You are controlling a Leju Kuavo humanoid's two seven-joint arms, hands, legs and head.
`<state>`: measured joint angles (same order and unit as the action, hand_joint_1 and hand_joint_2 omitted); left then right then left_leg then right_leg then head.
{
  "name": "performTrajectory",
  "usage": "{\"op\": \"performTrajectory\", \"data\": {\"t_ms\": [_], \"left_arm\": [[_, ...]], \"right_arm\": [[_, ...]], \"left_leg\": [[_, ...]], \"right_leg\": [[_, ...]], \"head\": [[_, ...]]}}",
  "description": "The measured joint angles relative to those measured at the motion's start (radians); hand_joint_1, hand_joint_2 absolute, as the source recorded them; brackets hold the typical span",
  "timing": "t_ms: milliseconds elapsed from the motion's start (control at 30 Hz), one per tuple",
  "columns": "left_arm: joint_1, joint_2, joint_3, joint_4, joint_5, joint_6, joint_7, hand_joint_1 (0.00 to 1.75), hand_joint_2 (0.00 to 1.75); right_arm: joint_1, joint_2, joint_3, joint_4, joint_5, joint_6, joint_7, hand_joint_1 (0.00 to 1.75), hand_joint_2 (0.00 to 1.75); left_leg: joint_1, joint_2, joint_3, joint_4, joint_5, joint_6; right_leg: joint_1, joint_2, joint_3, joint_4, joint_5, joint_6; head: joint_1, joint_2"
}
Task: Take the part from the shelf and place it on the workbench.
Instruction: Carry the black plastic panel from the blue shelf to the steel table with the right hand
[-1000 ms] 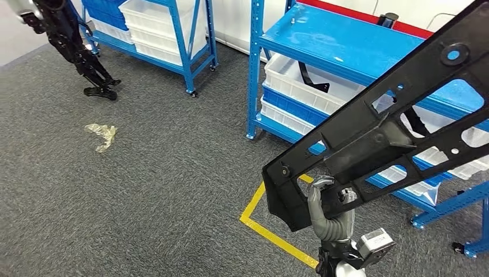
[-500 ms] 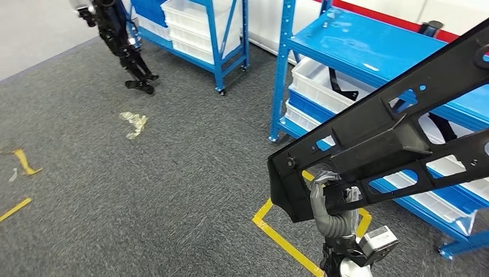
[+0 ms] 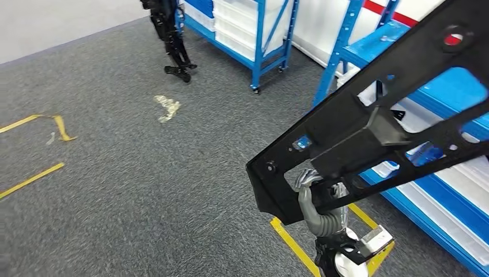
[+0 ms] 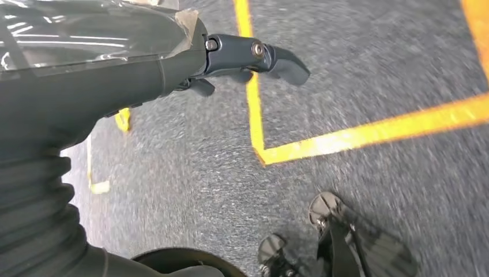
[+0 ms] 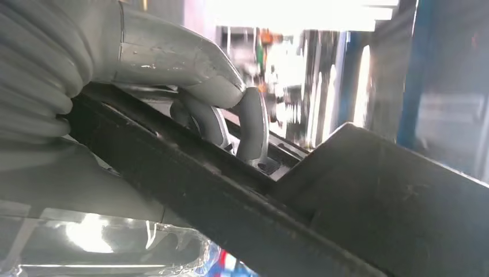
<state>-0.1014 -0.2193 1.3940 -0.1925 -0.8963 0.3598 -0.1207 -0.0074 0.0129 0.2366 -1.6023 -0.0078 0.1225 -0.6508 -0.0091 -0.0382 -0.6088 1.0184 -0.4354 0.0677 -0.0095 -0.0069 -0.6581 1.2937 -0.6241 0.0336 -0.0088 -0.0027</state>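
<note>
In your head view the right hand (image 3: 318, 199) grips the part (image 3: 369, 135), a long black frame with cut-out openings, its fingers hooked up through one opening near the frame's lower left end; the part is held in the air on the right, slanting from low near the hand up to the far right corner, clear of the grey carpet floor (image 3: 144, 173). Behind it on the right stands a blue shelf (image 3: 346, 46) with white bins, and a second blue shelf (image 3: 259, 34) stands farther off at the top. Yellow tape (image 3: 294, 245) marks the floor under the hand, more tape (image 3: 34, 176) lies at the left, and a crumpled scrap (image 3: 167, 107) sits on the carpet near another robot's dark legs (image 3: 170, 40). Your left wrist view shows the left hand (image 4: 254, 57) hanging over the carpet with nothing in it, dark fingers loosely stretched out. Your right wrist view shows the grey fingers (image 5: 254, 124) wrapped over the part's black edge, thumb pressed on top
</note>
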Motion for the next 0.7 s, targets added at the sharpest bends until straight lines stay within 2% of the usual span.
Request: {"op": "performTrajectory", "data": {"t_ms": [33,67,100,133,167,200,267,300,367,433,467,500,533,567,633,700], "left_arm": [[0.000,-0.005,0.005,0.000,0.000,0.018,0.001,0.00,1.75],[0.001,-0.009,0.008,0.000,0.000,0.032,0.002,0.00,1.75],[0.001,-0.013,0.012,0.000,-0.001,0.044,0.005,0.00,1.75],[0.000,-0.015,0.014,0.000,-0.002,0.054,0.011,0.00,1.75],[0.000,-0.018,0.015,0.000,-0.004,0.064,0.018,0.00,1.75],[-0.001,-0.020,0.015,0.000,-0.008,0.073,0.027,0.00,1.75],[0.000,-0.023,0.016,0.000,-0.013,0.086,0.039,0.00,1.75],[0.001,-0.023,0.016,0.000,-0.015,0.089,0.042,0.00,1.75],[0.001,-0.024,0.017,0.000,-0.015,0.094,0.043,0.00,1.75],[-0.001,-0.025,0.017,0.000,-0.016,0.095,0.044,0.00,1.75],[-0.001,-0.025,0.017,0.000,-0.016,0.095,0.044,0.00,1.75],[-0.001,-0.026,0.017,0.000,-0.016,0.096,0.044,0.00,1.75],[-0.001,-0.026,0.017,0.000,-0.016,0.098,0.044,0.00,1.75],[-0.001,-0.026,0.017,0.001,-0.016,0.102,0.044,0.00,1.75],[-0.001,-0.028,0.017,0.001,-0.016,0.113,0.043,0.00,1.75],[-0.003,-0.032,0.017,0.002,-0.016,0.116,0.037,0.00,1.75]], "right_arm": [[-0.006,-0.002,0.006,0.010,-0.005,0.006,0.000,1.75,1.75],[-0.014,-0.003,0.012,0.019,-0.009,0.010,0.000,1.75,1.75],[-0.022,-0.004,0.017,0.027,-0.014,0.012,0.000,1.75,1.75],[-0.031,-0.004,0.020,0.034,-0.018,0.014,-0.001,1.75,1.75],[-0.038,-0.005,0.023,0.041,-0.022,0.016,-0.001,1.75,1.75],[-0.043,-0.006,0.027,0.048,-0.026,0.018,-0.002,1.75,1.75],[-0.051,-0.007,0.033,0.061,-0.030,0.020,-0.003,1.75,1.75],[-0.055,-0.007,0.036,0.066,-0.031,0.021,-0.003,1.75,1.75],[-0.061,-0.005,0.041,0.074,-0.033,0.022,-0.003,1.75,1.75],[-0.062,-0.005,0.043,0.081,-0.034,0.022,-0.003,1.75,1.75],[-0.062,-0.006,0.043,0.085,-0.034,0.022,-0.003,1.75,1.75],[-0.062,-0.006,0.043,0.089,-0.034,0.022,-0.003,1.75,1.75],[-0.063,-0.006,0.044,0.093,-0.035,0.022,-0.003,1.75,1.75],[-0.063,-0.006,0.046,0.097,-0.038,0.023,-0.003,1.75,1.75],[-0.067,-0.007,0.050,0.105,-0.043,0.024,-0.003,1.75,1.75],[-0.074,-0.010,0.055,0.110,-0.051,0.025,-0.004,1.75,1.75]], "left_leg": [[-0.001,-0.015,-0.001,0.000,0.002,0.000],[-0.001,-0.030,-0.001,0.000,0.003,0.000],[-0.001,-0.044,-0.001,0.001,0.005,-0.002],[-0.002,-0.057,-0.001,0.002,0.007,-0.005],[-0.003,-0.068,-0.002,0.002,0.009,-0.009],[-0.003,-0.078,-0.004,0.003,0.011,-0.014],[0.000,-0.095,-0.010,0.000,0.017,-0.025],[0.001,-0.092,-0.014,0.003,0.017,-0.029],[0.001,-0.045,-0.036,0.044,-0.012,-0.040],[0.009,0.009,-0.086,0.150,-0.074,-0.054],[0.016,0.019,-0.115,0.208,-0.100,-0.063],[0.023,0.025,-0.135,0.247,-0.110,-0.070],[0.031,0.030,-0.139,0.252,-0.102,-0.078],[0.040,0.037,-0.125,0.225,-0.081,-0.085],[0.051,0.077,-0.061,0.110,-0.028,-0.099],[0.050,0.105,-0.019,0.037,-0.009,-0.092]], "right_leg": [[0.000,0.003,0.002,-0.006,0.010,0.006],[0.000,0.007,0.023,-0.053,0.034,0.013],[0.000,0.023,0.057,-0.125,0.064,0.019],[0.000,0.043,0.091,-0.197,0.090,0.020],[0.000,0.058,0.115,-0.250,0.107,0.017],[0.002,0.068,0.128,-0.279,0.116,0.011],[0.006,0.054,0.135,-0.290,0.122,-0.004],[0.004,0.043,0.138,-0.294,0.127,-0.011],[-0.004,0.019,0.142,-0.305,0.136,-0.024],[-0.004,-0.007,0.143,-0.308,0.138,-0.032],[-0.004,-0.022,0.142,-0.308,0.137,-0.034],[-0.004,-0.036,0.142,-0.308,0.137,-0.034],[-0.005,-0.050,0.141,-0.308,0.136,-0.032],[-0.007,-0.062,0.141,-0.307,0.134,-0.029],[-0.008,-0.082,0.143,-0.302,0.126,-0.016],[-0.004,-0.097,0.144,-0.295,0.114,0.002]], "head": [[0.000,0.000],[0.000,0.000],[0.000,0.000],[0.000,0.000],[0.000,0.000],[0.000,0.000],[0.000,0.000],[0.000,0.000],[-0.006,0.000],[-0.012,0.000],[-0.014,0.000],[-0.013,0.000],[-0.014,0.000],[-0.014,0.000],[-0.015,0.000],[-0.010,0.000]]}}
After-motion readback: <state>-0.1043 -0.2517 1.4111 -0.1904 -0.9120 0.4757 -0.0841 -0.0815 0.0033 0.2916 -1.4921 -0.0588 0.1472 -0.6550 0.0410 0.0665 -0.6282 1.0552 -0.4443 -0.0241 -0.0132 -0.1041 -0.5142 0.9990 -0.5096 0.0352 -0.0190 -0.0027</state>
